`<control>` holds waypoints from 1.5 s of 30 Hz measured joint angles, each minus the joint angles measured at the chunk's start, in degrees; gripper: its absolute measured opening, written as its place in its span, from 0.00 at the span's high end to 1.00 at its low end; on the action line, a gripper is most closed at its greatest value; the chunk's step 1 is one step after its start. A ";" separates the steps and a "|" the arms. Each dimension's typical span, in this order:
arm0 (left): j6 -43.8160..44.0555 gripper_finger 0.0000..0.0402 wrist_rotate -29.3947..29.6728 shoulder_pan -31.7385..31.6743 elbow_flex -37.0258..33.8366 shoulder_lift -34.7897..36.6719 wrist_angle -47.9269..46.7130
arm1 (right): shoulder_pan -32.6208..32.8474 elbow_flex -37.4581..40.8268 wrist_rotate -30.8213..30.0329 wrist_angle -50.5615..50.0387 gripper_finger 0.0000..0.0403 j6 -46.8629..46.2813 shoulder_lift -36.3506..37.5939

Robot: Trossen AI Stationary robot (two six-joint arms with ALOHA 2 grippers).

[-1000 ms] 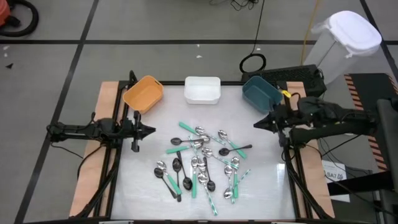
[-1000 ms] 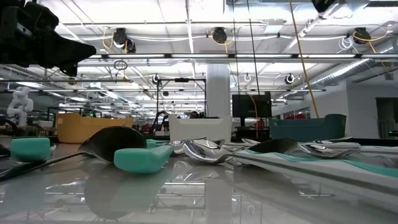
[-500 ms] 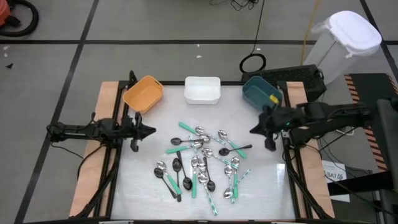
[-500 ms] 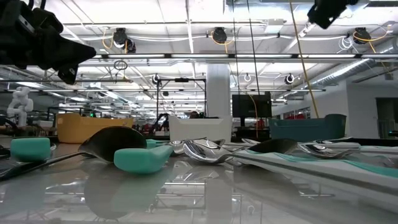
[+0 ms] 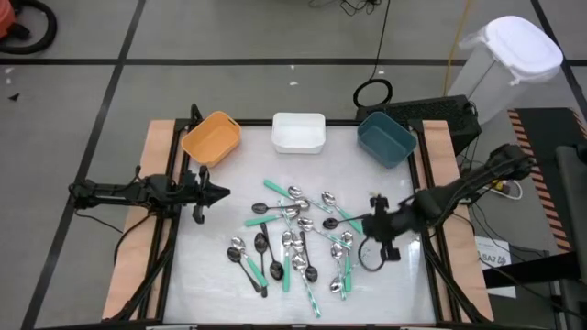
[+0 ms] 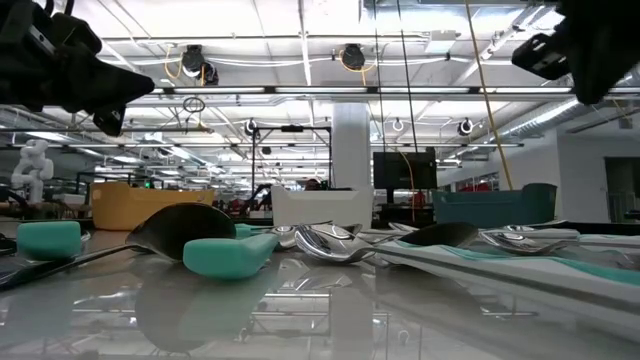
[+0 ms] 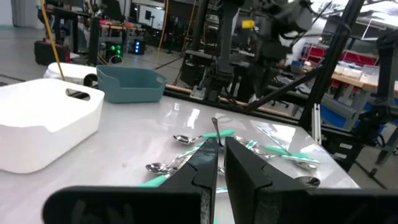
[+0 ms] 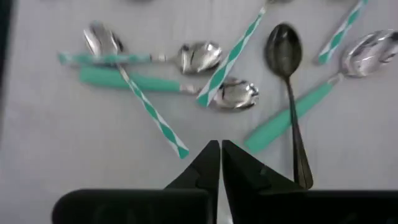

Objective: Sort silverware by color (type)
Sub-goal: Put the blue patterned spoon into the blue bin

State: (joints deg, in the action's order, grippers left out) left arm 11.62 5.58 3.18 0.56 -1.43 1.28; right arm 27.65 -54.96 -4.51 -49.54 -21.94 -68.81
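The spoons (image 5: 301, 240) were scattered in a loose pile at the middle of the worktop (image 5: 385, 284), below the orange bin (image 5: 212, 137), white bin (image 5: 298, 132) and teal bin (image 5: 384, 137). The right gripper (image 5: 368, 225) was positioned over the pile's right edge, its fingers (image 8: 208, 163) pressed together and empty. The left gripper (image 5: 223, 192) was parked at the worktop's left side, fingers (image 7: 205, 163) nearly closed on nothing.
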 joint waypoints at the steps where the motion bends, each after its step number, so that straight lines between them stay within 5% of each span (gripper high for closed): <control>1: -0.69 0.92 -0.02 0.00 0.00 0.00 -0.02 | 0.89 0.00 0.08 -0.02 0.94 -0.12 -1.34; 11: -11.19 0.92 0.55 0.00 0.00 -0.17 -0.08 | 4.36 0.00 0.06 2.36 0.68 -1.41 -8.69; 21: -7.25 0.92 0.70 -0.02 0.00 -0.17 -0.11 | 4.66 0.00 4.75 8.44 0.50 -0.96 -13.70; 36: -9.92 0.92 0.70 0.00 -0.02 -0.17 -0.15 | 4.99 0.00 4.33 8.61 0.50 3.84 -21.23; 45: -10.55 0.92 0.64 0.00 -0.02 -0.17 -0.15 | 4.97 0.00 4.28 8.59 0.68 6.61 -24.16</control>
State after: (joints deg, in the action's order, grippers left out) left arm 1.07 6.22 3.18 0.54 -1.61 1.13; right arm 32.62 -54.96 -0.23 -40.95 -15.33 -92.96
